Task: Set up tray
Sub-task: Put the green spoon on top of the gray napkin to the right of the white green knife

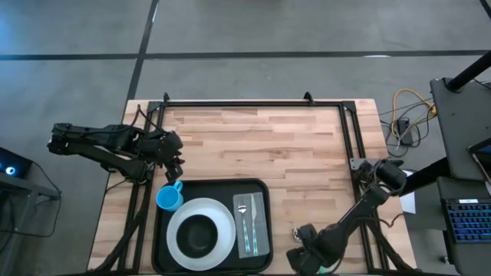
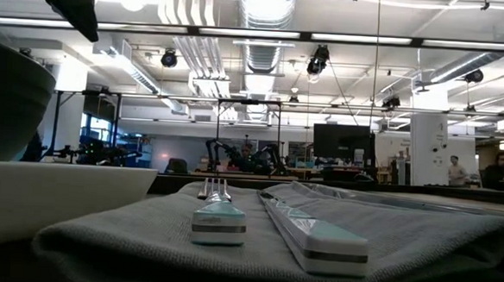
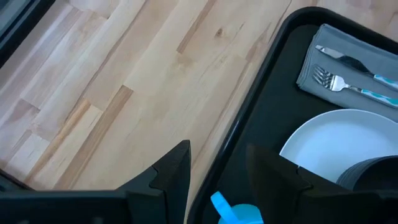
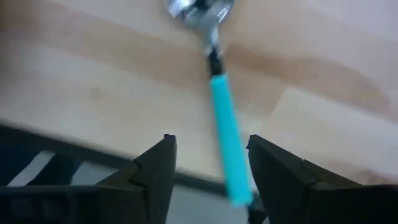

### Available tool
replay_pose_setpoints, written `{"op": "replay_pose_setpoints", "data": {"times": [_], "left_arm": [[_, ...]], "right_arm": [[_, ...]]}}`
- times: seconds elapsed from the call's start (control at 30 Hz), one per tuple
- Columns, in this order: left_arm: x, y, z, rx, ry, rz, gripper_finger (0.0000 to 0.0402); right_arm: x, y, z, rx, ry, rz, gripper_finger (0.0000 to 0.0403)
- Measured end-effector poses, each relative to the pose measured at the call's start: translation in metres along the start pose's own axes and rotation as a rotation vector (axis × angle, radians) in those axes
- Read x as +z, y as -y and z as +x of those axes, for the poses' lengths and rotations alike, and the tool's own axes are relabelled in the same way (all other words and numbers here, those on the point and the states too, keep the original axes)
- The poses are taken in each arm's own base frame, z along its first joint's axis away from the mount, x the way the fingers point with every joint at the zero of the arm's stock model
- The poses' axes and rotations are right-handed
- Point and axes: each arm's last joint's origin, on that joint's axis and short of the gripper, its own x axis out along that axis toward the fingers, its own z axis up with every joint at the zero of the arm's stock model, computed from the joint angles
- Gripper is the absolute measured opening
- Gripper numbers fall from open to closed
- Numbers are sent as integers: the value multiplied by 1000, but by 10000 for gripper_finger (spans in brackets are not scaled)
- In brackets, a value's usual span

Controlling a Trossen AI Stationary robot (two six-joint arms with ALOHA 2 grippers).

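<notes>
- Wooden counter (image 1: 261, 146): mostly bare planks, everything gathered at the near edge, likely to keep both arms' reach short.
- Black tray (image 1: 164, 257): flat at the counter's near edge, left of centre, carrying nearly the whole setting already.
- White plate (image 1: 222, 218): inside the tray, left of the napkin, with a dark bowl (image 1: 199, 234) nested in its middle, stacked to save room.
- Grey napkin (image 1: 261, 226): along the tray's right side, folded as a bed for the cutlery.
- Fork (image 2: 218, 215) and knife (image 2: 312, 232): side by side on the napkin, teal handles toward the near edge, ready for a diner.
- Blue cup (image 1: 169, 198): at the tray's far left corner, just beside the plate, handle pointing away from it.
- Left gripper (image 3: 217, 168): released, fingers apart and empty, poised over the tray's far left rim right above the cup; probably done placing it, judging by the empty jaws.
- Right gripper (image 4: 208, 165): down at the counter's near edge, right of the tray, fingers spread on either side of a teal-handled spoon (image 4: 221, 106) but not visibly clenched on it; seemingly lining up a pick.
- Spoon: lying on bare wood outside the tray, apparently the 1 piece left to add.
</notes>
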Motion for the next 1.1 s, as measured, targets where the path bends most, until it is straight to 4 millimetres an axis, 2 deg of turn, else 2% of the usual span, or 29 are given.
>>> {"op": "replay_pose_setpoints", "data": {"times": [0.2,0.4,0.57,0.9,1.1], "left_arm": [[1,1,0,-10,13,-5,137],[1,1,0,-11,11,-5,137],[1,1,0,-11,11,-5,137],[1,1,0,-13,9,-5,137],[1,1,0,-13,9,-5,137]], "right_arm": [[11,-1,23,-9,2,-92,210],[14,-4,37,-31,26,-106,199],[15,-6,46,-56,32,-136,159],[16,-5,47,-71,28,-192,30],[21,-11,38,-32,44,-158,28]]}}
